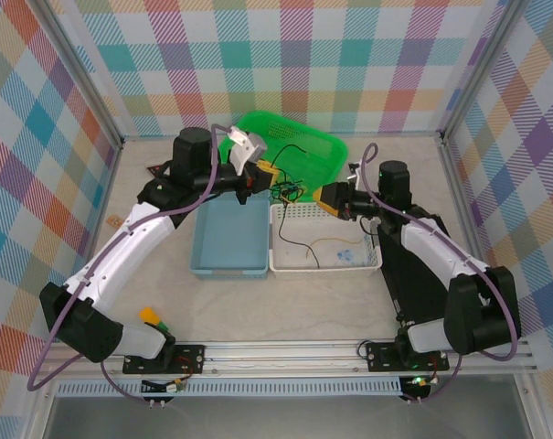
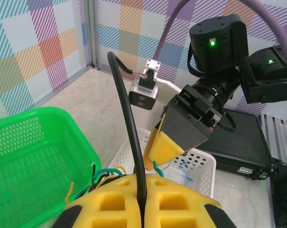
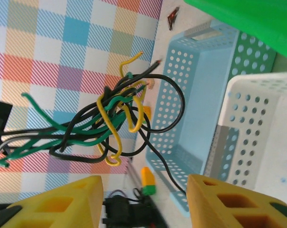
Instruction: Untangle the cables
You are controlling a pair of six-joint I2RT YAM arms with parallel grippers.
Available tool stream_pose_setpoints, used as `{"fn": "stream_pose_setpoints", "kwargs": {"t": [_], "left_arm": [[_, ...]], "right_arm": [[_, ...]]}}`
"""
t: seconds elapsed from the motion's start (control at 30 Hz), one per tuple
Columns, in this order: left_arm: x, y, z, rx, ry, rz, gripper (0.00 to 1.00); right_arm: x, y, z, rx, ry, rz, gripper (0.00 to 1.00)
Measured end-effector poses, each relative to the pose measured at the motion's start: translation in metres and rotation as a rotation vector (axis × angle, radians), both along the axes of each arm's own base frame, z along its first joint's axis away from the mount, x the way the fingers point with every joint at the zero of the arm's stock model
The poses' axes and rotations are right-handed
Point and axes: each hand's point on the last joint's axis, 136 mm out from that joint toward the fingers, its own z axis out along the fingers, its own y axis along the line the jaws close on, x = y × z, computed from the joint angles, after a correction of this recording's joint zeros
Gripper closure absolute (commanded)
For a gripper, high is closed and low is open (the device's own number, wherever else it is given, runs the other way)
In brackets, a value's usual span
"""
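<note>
A tangle of black, green and yellow cables (image 1: 290, 190) hangs in the air between the two grippers, above the gap between the baskets. My left gripper (image 1: 263, 176) is shut on the black cable (image 2: 134, 142), which runs up out of its yellow pads (image 2: 110, 204); green and yellow loops (image 2: 103, 173) bunch just left of the pads. In the right wrist view the tangle (image 3: 110, 123) hangs ahead of my right gripper (image 3: 143, 190), which is open and touches nothing. One black strand (image 1: 299, 240) trails down into the white basket (image 1: 371, 261), where a tan-yellow wire (image 1: 335, 242) lies.
A green basket (image 1: 326, 151) stands at the back, a blue basket (image 1: 230, 240) at the front left beside the white one. A black box (image 2: 243, 137) sits under the right arm. An orange-and-green piece (image 1: 151, 315) rests by the left base. A small dark object (image 1: 155, 170) lies far left.
</note>
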Motion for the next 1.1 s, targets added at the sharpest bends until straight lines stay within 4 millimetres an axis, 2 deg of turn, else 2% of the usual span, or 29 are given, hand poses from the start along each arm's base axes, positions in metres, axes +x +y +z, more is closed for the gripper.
{"fn": "stream_pose_setpoints", "kwargs": {"t": [0.17, 0.37, 0.63, 1.1], "left_arm": [[0.000, 0.000, 0.009, -0.013, -0.010, 0.002, 1.00], [0.000, 0.000, 0.014, -0.027, -0.004, 0.008, 1.00], [-0.001, -0.005, 0.034, -0.069, -0.033, 0.000, 1.00], [-0.001, -0.013, 0.040, -0.089, -0.025, -0.011, 1.00]], "right_arm": [[-0.001, 0.006, -0.001, 0.049, 0.135, -0.006, 0.53], [-0.005, 0.020, 0.001, 0.085, 0.193, 0.021, 0.56], [-0.005, 0.028, 0.018, 0.131, 0.177, 0.036, 0.59], [0.004, 0.035, 0.042, 0.204, 0.105, 0.035, 0.59]]}}
